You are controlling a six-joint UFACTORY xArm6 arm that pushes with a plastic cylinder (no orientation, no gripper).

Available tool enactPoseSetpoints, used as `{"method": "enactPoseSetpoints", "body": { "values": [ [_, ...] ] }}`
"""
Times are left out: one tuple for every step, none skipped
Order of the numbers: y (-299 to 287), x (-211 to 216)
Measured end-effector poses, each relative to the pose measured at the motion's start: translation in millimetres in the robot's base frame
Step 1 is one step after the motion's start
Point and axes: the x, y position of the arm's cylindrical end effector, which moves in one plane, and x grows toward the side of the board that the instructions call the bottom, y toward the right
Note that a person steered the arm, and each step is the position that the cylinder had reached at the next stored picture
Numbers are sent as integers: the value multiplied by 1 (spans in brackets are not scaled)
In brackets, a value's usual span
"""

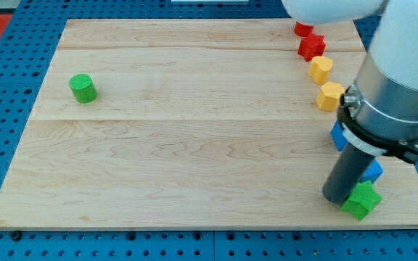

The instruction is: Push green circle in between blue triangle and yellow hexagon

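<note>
The green circle (83, 88) stands alone near the board's left edge, upper half. The yellow hexagon (330, 96) sits at the right side, below a second yellow block (320, 68). Just below the hexagon, a blue block (337, 136) is mostly hidden behind the arm. Another blue block (373, 172) peeks out to the right of the rod. I cannot tell the shape of either blue block. My tip (337, 200) rests at the lower right, touching or almost touching the left side of a green star (361, 201), far from the green circle.
Two red blocks (311, 46) (302, 29) lie at the top right corner. The arm's large grey body (401, 87) covers the right edge of the wooden board (194, 145). A blue perforated table surrounds the board.
</note>
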Motion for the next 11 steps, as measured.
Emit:
{"method": "enactPoseSetpoints", "body": {
  "values": [
    [0, 7],
    [2, 10],
    [-58, 4],
    [-138, -43],
    [-232, -90],
    [-334, -133],
    [-425, -158],
    [-452, -194],
    [-375, -199],
    [-305, -199],
    [-282, -215]
  ]
}}
